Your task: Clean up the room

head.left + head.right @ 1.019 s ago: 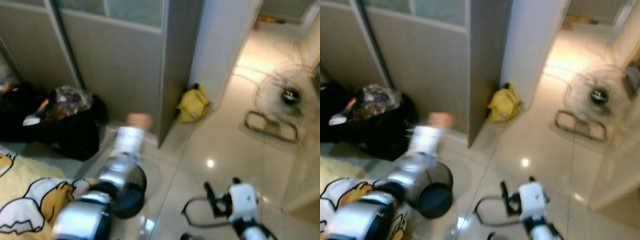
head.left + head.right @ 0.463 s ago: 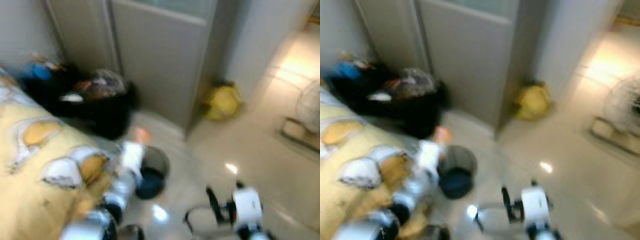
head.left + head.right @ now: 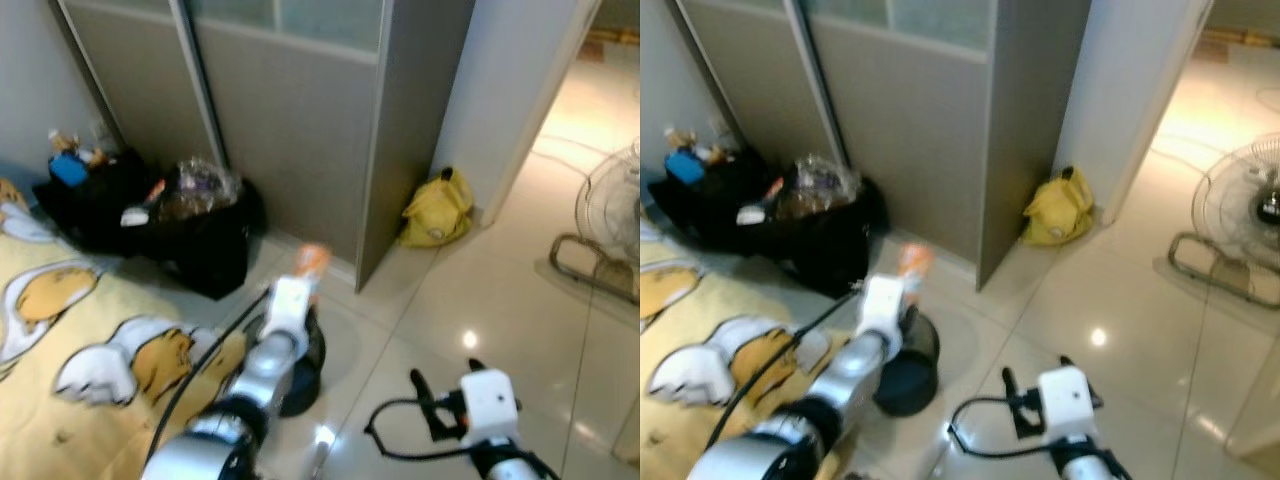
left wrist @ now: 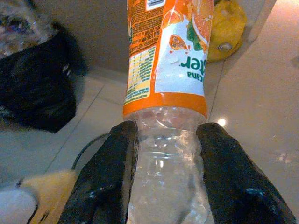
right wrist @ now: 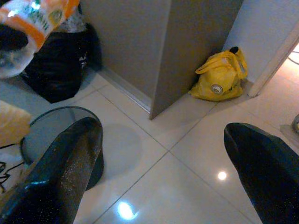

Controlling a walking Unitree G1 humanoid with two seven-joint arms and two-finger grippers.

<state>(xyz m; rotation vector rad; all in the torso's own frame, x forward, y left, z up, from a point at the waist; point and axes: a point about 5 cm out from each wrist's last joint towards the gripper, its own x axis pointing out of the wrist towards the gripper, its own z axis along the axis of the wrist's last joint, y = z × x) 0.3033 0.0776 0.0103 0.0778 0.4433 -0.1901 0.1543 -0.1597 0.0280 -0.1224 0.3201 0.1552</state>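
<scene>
Reaching forward in the left eye view, the left gripper [image 3: 300, 285] holds a plastic bottle [image 3: 311, 262] with an orange label above a dark waste bin [image 3: 296, 365] on the pale tiled floor [image 3: 500, 300]. A black bag [image 3: 190, 235] stuffed with rubbish sits by the grey partition [image 3: 300, 130], a yellow bag [image 3: 436, 208] leans at the partition's end, and a yellow bedsheet [image 3: 70, 350] printed with a cartoon spreads beside the bin. The right gripper [image 3: 440, 410] hangs low over the tiles.

In the left wrist view the two black fingers [image 4: 110, 172] clamp the bottle's clear lower body (label upside down).

In the right wrist view its fingers [image 5: 65, 163] stand wide apart, holding nothing, with the bin's rim behind the left one and the yellow bag beyond.
</scene>
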